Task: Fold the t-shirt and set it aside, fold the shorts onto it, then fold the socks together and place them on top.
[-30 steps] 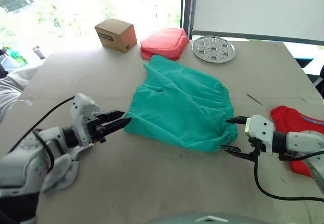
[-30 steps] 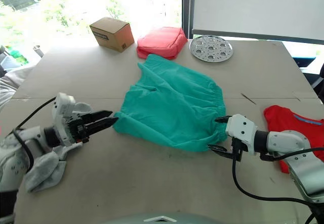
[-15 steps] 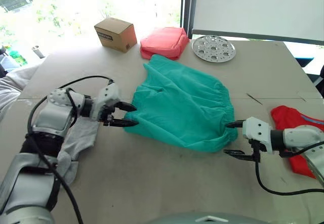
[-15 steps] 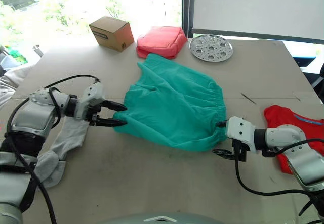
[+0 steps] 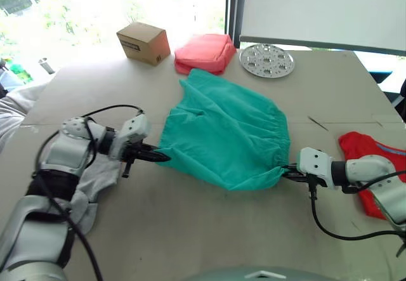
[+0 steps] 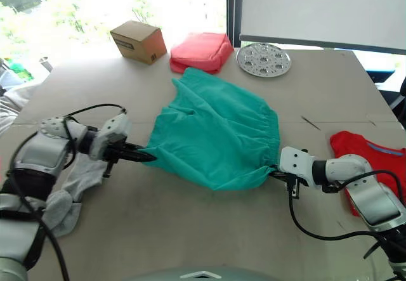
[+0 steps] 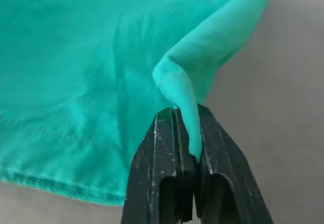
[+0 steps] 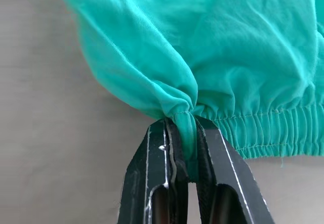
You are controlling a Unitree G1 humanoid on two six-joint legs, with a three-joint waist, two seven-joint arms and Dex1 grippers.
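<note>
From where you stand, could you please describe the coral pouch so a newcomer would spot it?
On the table's far edge by the window, the pouch lies between a cardboard box and a perforated metal disc. It is padded, coral-pink and soft.

The shorts pinched in my left gripper and my right gripper are soft matt teal cloth, gathered into ribs at the elastic waistband. My fingers are black plastic with a dull sheen and scuffed edges. The table is smooth, matt grey-brown; the perforated plate looks like bright metal and the box like brown cardboard.
</note>
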